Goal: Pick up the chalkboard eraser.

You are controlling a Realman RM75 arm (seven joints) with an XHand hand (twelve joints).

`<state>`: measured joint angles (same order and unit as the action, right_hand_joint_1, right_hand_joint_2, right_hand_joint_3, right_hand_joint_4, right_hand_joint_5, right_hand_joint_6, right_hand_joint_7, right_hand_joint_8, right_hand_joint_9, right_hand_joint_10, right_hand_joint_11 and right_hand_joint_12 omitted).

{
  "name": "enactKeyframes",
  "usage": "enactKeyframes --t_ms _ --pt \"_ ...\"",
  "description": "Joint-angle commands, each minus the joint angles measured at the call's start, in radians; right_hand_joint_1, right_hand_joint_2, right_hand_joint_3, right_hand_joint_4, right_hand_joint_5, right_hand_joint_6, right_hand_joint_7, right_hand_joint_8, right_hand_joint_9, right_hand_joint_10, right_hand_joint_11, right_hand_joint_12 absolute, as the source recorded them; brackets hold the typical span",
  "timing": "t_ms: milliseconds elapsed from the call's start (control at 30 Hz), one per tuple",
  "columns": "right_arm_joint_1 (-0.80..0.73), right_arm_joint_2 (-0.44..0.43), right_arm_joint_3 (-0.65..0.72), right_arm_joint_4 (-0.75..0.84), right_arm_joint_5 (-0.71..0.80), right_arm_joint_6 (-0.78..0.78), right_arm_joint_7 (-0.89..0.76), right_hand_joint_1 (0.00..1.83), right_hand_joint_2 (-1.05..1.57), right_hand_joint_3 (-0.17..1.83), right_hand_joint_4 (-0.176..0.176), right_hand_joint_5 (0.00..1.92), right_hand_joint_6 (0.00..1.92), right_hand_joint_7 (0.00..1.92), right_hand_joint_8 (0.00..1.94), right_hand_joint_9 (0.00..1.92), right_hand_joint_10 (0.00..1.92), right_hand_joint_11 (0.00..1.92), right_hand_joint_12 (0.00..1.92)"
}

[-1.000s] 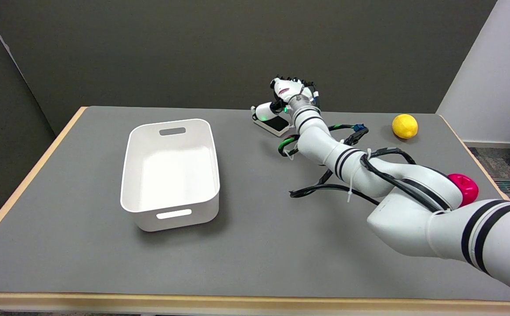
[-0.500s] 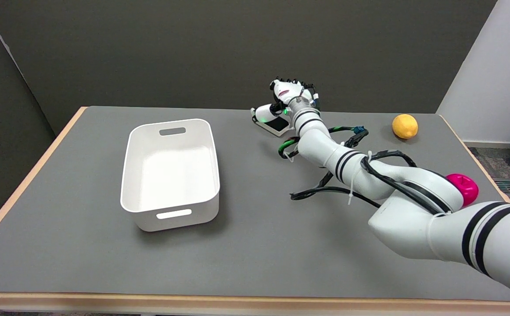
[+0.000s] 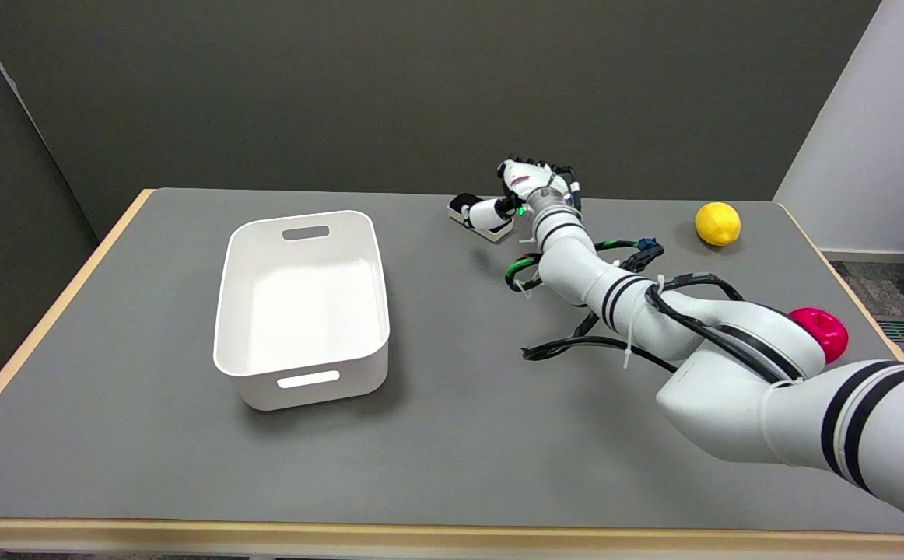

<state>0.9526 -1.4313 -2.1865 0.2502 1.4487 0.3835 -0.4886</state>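
One chalkboard eraser (image 3: 477, 218) lies at the table's (image 3: 110, 435) far edge; our right hand (image 3: 526, 187) reaches it, thumb on top, grip uncertain. We count one white bin (image 3: 301, 307), one lemon (image 3: 716, 223), one pink ring (image 3: 821, 330).

The robot hand (image 3: 534, 183) reaches the far side of the desk (image 3: 452, 435), with the chalkboard eraser (image 3: 483, 218) just left of it. The bin (image 3: 302, 307) lies well left and nearer; the lemon (image 3: 717, 223) lies right.

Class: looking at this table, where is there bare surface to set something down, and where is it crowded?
Bare grey table: the wide near strip in front of the white bin, and the stretch between bin and right arm. Crowded: the far middle, where the right hand meets the chalkboard eraser, with the lemon and pink object nearby.
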Motion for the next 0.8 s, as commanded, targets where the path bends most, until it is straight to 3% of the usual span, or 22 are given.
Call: enactKeyframes --t_ms 33,400,467,667,800 --pt "-0.007 0.006 0.003 -0.071 0.094 0.002 -0.003 0.53 0.65 0.81 -0.145 0.18 0.41 0.27 0.42 0.14 0.85 0.0 1.21" --pt "-0.012 -0.011 -0.007 -0.04 0.11 -0.03 0.0 0.53 0.65 0.81 -0.148 0.16 0.4 0.26 0.41 0.13 0.84 0.0 1.2" --pt "-0.022 -0.011 -0.007 -0.024 0.13 -0.03 -0.003 0.49 0.62 0.9 -0.148 0.14 0.42 0.23 0.45 0.14 0.81 0.0 1.17" --pt "-0.038 -0.011 -0.014 0.005 0.143 -0.026 -0.003 0.51 0.62 0.92 -0.155 0.12 0.42 0.21 0.46 0.13 0.8 0.0 1.16" --pt "-0.042 -0.014 -0.022 0.013 0.143 -0.024 -0.003 0.61 0.67 0.81 -0.158 0.14 0.37 0.25 0.41 0.13 0.84 0.0 1.21"
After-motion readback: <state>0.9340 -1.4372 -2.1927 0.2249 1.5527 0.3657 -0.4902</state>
